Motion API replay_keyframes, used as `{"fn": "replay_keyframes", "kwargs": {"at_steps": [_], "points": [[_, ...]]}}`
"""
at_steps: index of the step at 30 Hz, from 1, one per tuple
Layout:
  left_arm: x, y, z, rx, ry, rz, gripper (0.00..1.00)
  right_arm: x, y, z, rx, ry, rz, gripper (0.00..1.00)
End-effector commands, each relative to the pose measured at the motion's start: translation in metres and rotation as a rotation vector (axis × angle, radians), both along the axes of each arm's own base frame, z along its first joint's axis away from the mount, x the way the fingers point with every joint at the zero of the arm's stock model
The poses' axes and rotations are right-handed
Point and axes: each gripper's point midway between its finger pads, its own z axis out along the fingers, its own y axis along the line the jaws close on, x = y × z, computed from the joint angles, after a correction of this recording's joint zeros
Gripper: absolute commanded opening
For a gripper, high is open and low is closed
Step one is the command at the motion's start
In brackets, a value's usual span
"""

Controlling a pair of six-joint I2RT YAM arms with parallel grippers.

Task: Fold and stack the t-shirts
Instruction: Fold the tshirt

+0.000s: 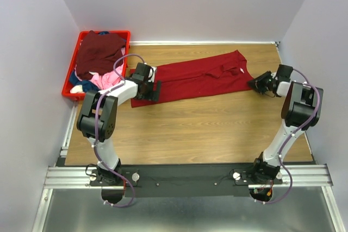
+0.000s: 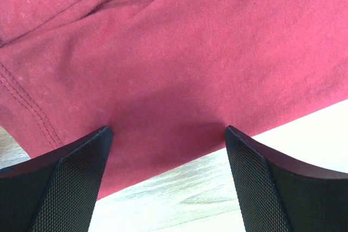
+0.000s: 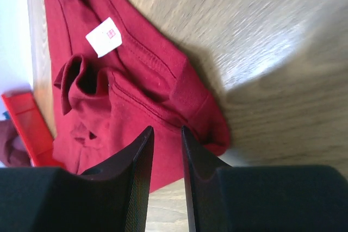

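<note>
A bright red t-shirt (image 1: 196, 77) lies on the wooden table as a long folded band, collar end to the right. My left gripper (image 1: 153, 91) stands wide open over its left end; in the left wrist view the cloth (image 2: 179, 52) reaches in between the fingertips (image 2: 98, 139), with bare table only lower down. My right gripper (image 1: 254, 84) sits at the collar end. Its jaws (image 3: 167, 130) stand a narrow gap apart over the shirt's corner (image 3: 136, 91), with no cloth pinched. More t-shirts, maroon (image 1: 98, 52), pink (image 1: 106, 80) and blue (image 1: 76, 88), are heaped in the crate.
The red plastic crate (image 1: 103, 32) stands in the back left corner against the walls. A white label (image 3: 104, 36) shows inside the shirt's collar. Bare wooden table lies in front of the shirt, and walls close in on the left, back and right.
</note>
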Motion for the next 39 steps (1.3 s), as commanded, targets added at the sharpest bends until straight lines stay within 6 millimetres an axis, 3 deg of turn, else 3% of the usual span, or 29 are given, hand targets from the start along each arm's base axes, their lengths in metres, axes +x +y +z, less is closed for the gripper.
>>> {"fn": "replay_keyframes", "kwargs": {"at_steps": [1,2,5,8,10,13,14,16,19,20,22,23,24,27,29,31,33,35,36,37,39], "points": [[-0.027,0.013,-0.015,0.034,0.101,0.026,0.93,-0.032,-0.012,-0.034,-0.064,0.179,-0.057,0.35],[-0.028,0.013,-0.014,0.035,0.102,0.028,0.93,-0.046,-0.013,-0.044,-0.085,0.222,-0.071,0.35],[-0.035,0.015,-0.016,0.029,0.119,0.027,0.94,-0.070,-0.023,-0.043,-0.133,0.261,-0.108,0.35],[-0.048,0.016,-0.017,0.007,0.137,0.018,0.94,-0.119,-0.035,-0.056,-0.139,0.344,-0.161,0.35],[-0.050,0.012,-0.013,-0.019,0.128,0.024,0.94,-0.141,-0.051,-0.051,-0.180,0.369,-0.207,0.35],[-0.061,0.015,-0.013,-0.020,0.136,0.035,0.94,-0.169,-0.057,-0.050,-0.233,0.415,-0.249,0.35],[-0.062,0.015,-0.010,-0.025,0.132,0.038,0.94,-0.171,-0.064,-0.037,-0.278,0.390,-0.275,0.35],[-0.069,0.015,-0.010,-0.041,0.136,0.038,0.94,-0.168,-0.068,-0.023,-0.313,0.347,-0.273,0.35],[-0.062,0.014,0.010,-0.045,0.075,0.052,0.95,-0.150,-0.069,0.019,-0.335,0.212,-0.266,0.40],[-0.052,0.013,0.030,-0.059,0.016,0.067,0.95,-0.139,-0.065,0.039,-0.336,0.144,-0.251,0.45],[-0.040,0.014,0.055,-0.064,-0.059,0.095,0.96,-0.124,-0.051,0.060,-0.339,0.073,-0.208,0.48],[-0.030,0.012,0.082,-0.088,-0.131,0.113,0.96,-0.113,-0.044,0.077,-0.342,0.020,-0.187,0.51],[-0.025,0.010,0.095,-0.098,-0.169,0.120,0.96,-0.107,-0.036,0.084,-0.344,-0.008,-0.158,0.53],[-0.015,0.005,0.142,-0.137,-0.307,0.130,0.96,-0.081,0.007,0.110,-0.342,-0.121,-0.005,0.53],[-0.012,-0.003,0.172,-0.172,-0.412,0.114,0.96,-0.072,0.037,0.108,-0.320,-0.131,0.091,0.53],[-0.011,-0.009,0.189,-0.197,-0.494,0.085,0.96,-0.062,0.056,0.104,-0.300,-0.128,0.150,0.53],[-0.016,-0.005,0.198,-0.200,-0.559,0.086,0.96,-0.056,0.084,0.104,-0.280,-0.136,0.219,0.53],[-0.016,0.004,0.218,-0.196,-0.665,0.097,0.96,-0.055,0.111,0.090,-0.255,-0.105,0.270,0.54],[-0.019,0.011,0.209,-0.167,-0.676,0.113,0.96,-0.053,0.113,0.087,-0.249,-0.097,0.268,0.55],[-0.018,0.014,0.215,-0.167,-0.720,0.120,0.96,-0.055,0.130,0.083,-0.239,-0.090,0.292,0.56],[-0.025,0.023,0.213,-0.145,-0.756,0.132,0.96,-0.057,0.137,0.066,-0.234,-0.052,0.288,0.57]]}}
